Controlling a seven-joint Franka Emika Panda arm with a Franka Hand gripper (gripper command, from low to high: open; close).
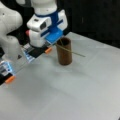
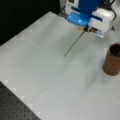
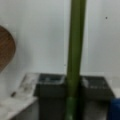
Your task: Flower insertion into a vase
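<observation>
Green stem (image 2: 73, 45) clamped in hand (image 2: 86, 28), slanting down-left, vase (image 2: 112, 60) upright

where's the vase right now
The vase stands upright on the white table, near a front view's top centre, just right of the gripper. The jaws are shut on the green stem, which is not in the vase.

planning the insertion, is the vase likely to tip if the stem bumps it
Possibly. The vase is taller than wide and stands free on the table, so a push near its rim could topple it. The stem held in the gripper looks thin, so it would probably flex first.
</observation>
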